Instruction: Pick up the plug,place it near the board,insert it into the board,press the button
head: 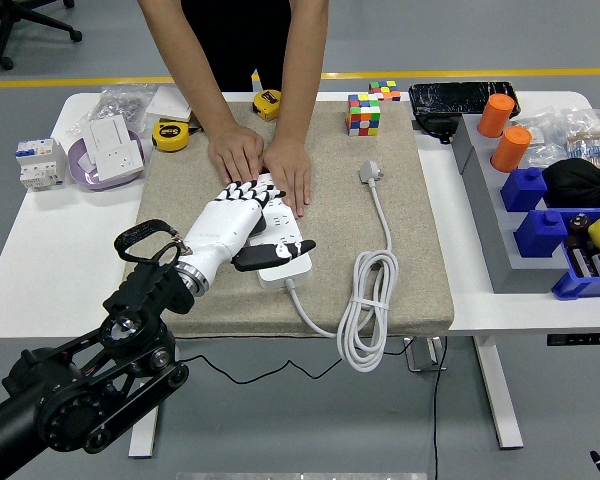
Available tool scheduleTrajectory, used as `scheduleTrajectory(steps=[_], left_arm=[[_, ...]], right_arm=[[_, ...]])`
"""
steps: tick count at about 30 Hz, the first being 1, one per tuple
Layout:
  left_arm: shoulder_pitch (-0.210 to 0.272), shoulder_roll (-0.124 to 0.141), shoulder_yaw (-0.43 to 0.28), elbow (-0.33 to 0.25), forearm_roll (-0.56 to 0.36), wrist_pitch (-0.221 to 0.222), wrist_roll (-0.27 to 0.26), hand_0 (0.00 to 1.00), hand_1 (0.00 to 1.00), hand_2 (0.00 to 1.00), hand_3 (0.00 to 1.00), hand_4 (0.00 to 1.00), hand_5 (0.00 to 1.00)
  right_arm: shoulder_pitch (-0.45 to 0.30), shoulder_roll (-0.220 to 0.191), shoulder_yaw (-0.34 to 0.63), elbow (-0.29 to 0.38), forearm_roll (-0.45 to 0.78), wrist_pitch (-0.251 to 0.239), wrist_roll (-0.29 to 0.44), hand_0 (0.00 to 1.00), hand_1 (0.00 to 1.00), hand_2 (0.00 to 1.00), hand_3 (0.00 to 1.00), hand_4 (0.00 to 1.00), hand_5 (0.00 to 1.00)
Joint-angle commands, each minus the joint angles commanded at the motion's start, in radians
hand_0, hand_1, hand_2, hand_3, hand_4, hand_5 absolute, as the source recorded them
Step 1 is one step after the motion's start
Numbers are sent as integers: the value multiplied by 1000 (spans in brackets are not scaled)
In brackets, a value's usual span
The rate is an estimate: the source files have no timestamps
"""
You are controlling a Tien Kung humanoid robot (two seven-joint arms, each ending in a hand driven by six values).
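Observation:
The white plug [370, 172] lies on the beige mat [420, 250], and its cable runs down to a coil [365, 300] near the mat's front edge. The white power strip [292, 263] lies slanted on the mat left of the cable. My left hand [265, 220] is moving flat above the strip's middle. Its fingers [248, 190] stretch toward the far end, its thumb [278, 251] reaches over the near end, and it holds nothing. A person's two hands [288, 172] press on the strip's far end, just beyond my fingertips.
A Rubik's cube [363, 113] stands at the mat's far edge. Two tape measures [170, 134], a wall socket on a purple dish [110, 148] and a breaker [38, 162] lie at the left. A grey tray [480, 200] with orange cylinders and blue bins stands at the right.

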Motion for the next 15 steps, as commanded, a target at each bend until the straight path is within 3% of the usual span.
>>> scheduleTrajectory(steps=[1, 4, 5, 7, 10, 11, 15], left_arm=[[5, 3, -3, -36, -49, 8, 3, 772, 699, 726, 888, 959, 923], [16, 11, -21, -121, -158, -34, 31, 772, 699, 726, 888, 959, 923], [18, 14, -25, -141, -168, -46, 41, 167, 52, 166, 881, 694, 229], [23, 21, -37, -186, -186, -96, 78, 167, 52, 166, 881, 694, 229], [29, 23, -54, -205, -203, -183, 118, 167, 52, 166, 881, 694, 229], [30, 22, -58, -201, -205, -214, 128, 129, 32, 155, 885, 564, 135], [40, 20, -63, -151, -197, -321, 172, 129, 32, 155, 885, 564, 135]], right_arm=[[0, 0, 2, 0, -2, 0, 0, 960, 837, 765, 782, 998, 998], [-2, -1, 4, 0, -6, 0, -1, 960, 837, 765, 782, 998, 998], [-3, -1, 5, 0, -6, 0, -2, 960, 837, 765, 783, 998, 998], [-5, -1, 3, 0, -5, 0, -1, 960, 837, 765, 783, 998, 998], [-5, -1, 0, 0, -4, 1, -1, 960, 837, 765, 783, 998, 998], [-5, 0, -1, 0, -3, 1, -1, 960, 837, 764, 783, 998, 998], [-2, 3, -21, 0, 12, 3, 2, 960, 837, 764, 783, 998, 998]])
